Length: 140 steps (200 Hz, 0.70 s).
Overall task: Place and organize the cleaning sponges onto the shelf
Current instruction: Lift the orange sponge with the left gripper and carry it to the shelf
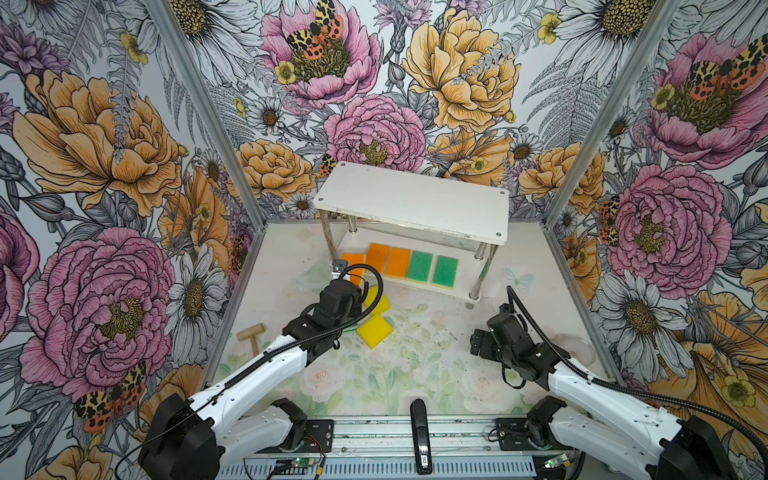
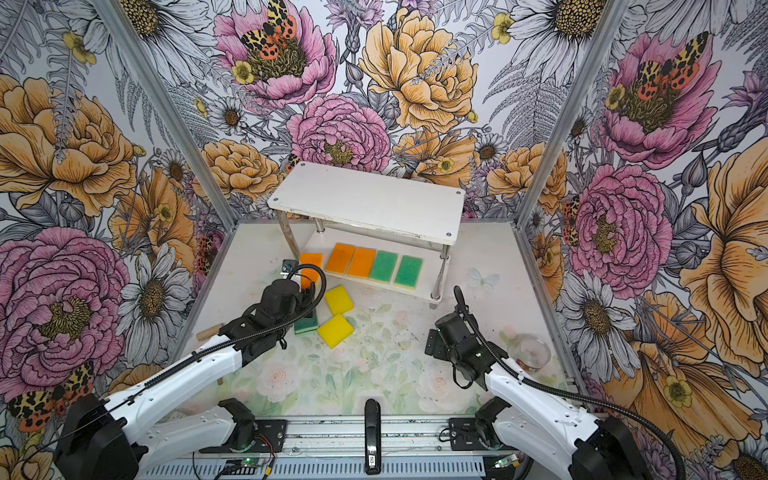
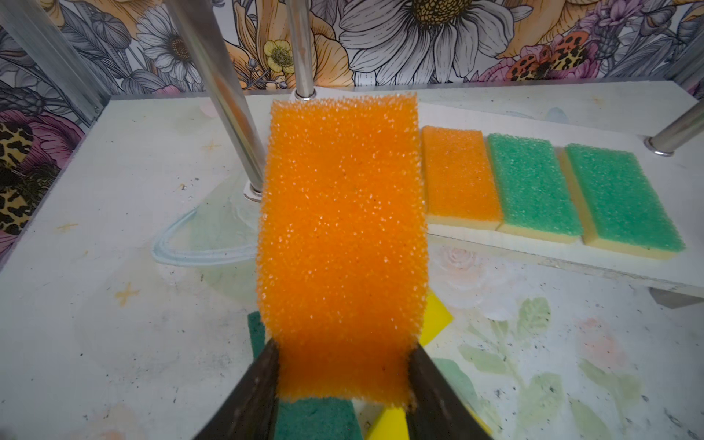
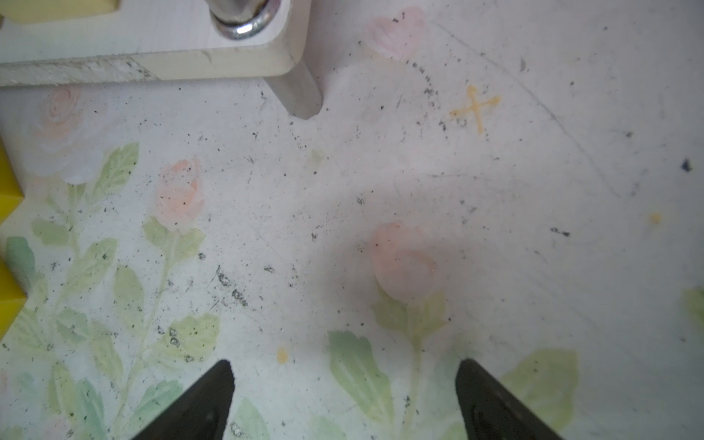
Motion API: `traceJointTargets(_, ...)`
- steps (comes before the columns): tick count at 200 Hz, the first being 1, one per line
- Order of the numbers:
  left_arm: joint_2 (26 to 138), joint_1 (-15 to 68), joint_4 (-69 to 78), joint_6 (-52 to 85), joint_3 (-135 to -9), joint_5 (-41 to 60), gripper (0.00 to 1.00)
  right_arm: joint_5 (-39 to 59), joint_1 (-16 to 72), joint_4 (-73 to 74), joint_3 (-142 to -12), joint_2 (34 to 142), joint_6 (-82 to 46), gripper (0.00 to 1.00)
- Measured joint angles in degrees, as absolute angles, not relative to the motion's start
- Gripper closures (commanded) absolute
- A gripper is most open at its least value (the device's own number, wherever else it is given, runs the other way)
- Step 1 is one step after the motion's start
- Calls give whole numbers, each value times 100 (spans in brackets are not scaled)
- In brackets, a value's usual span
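My left gripper (image 3: 344, 352) is shut on one end of an orange sponge (image 3: 343, 228). It holds it level by the left front post of the shelf (image 1: 415, 199), at the left end of the lower board (image 3: 552, 110); in both top views the sponge (image 1: 352, 262) shows there. On that board lie two orange sponges (image 1: 377, 257) and two light green ones (image 1: 432, 269) in a row. Two yellow sponges (image 1: 375, 330) and a dark green one (image 2: 305, 326) lie on the table under the left arm. My right gripper (image 4: 344, 367) is open over bare table, right of the shelf's corner (image 4: 266, 57).
A wooden mallet (image 1: 251, 334) lies at the table's left edge. A clear glass (image 2: 534, 353) stands at the right edge behind the right arm. A clear plastic piece (image 3: 198, 244) lies by the shelf's left front post. A black bar (image 1: 420, 436) stands at the front rail.
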<state>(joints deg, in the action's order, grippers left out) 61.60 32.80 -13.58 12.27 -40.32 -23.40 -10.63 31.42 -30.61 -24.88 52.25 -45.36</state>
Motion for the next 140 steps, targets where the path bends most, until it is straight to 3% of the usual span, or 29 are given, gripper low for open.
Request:
traceJointTargets(57, 6495, 2565, -928, 639, -4032, -1398, 49, -1059, 3142, -3063, -2491, 5411, -4534, 7)
traceJointTargets(140, 7487, 2495, -694, 235, -4532, -1146, 52, -1041, 3142, -3061, -2493, 5489, -4534, 7)
